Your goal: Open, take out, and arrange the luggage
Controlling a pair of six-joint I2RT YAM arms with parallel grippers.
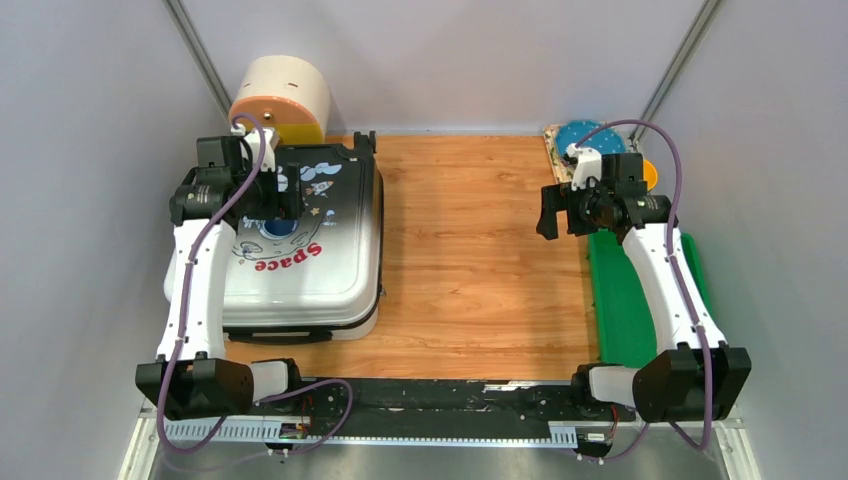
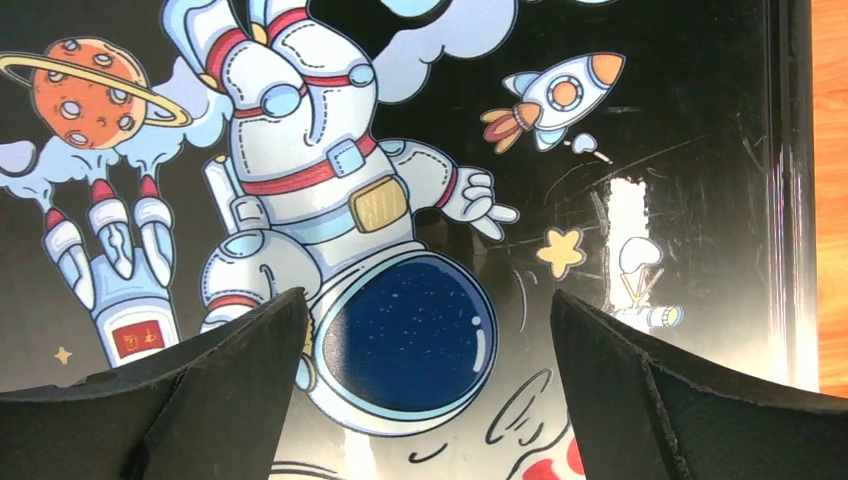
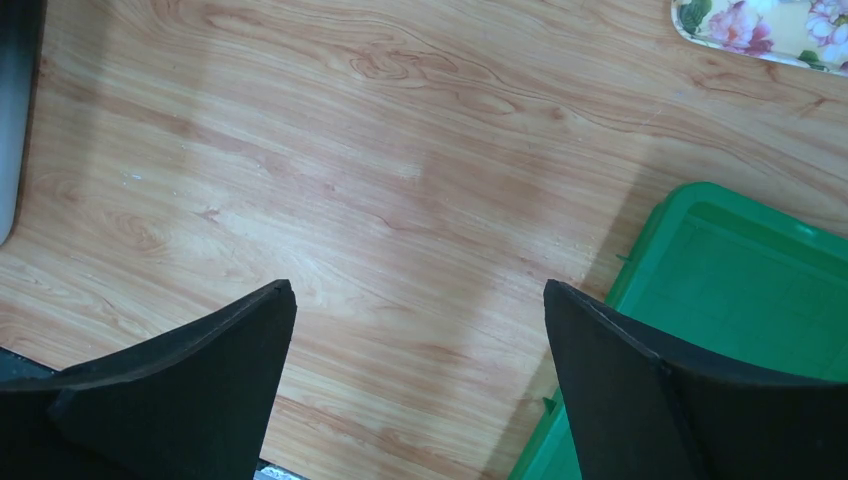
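The luggage lies flat and closed on the left of the wooden table, its white-to-black shell showing an astronaut, rockets and red "Space". My left gripper hovers open above the shell's far, black half; in the left wrist view its gripper frames the astronaut's blue visor on the luggage, touching nothing. My right gripper is open and empty above bare wood on the right; in the right wrist view the gripper shows only table between its fingers.
A green plastic tray lies along the right edge, also in the right wrist view. A round cream box stands behind the luggage. A floral tray with a blue disc sits at back right.
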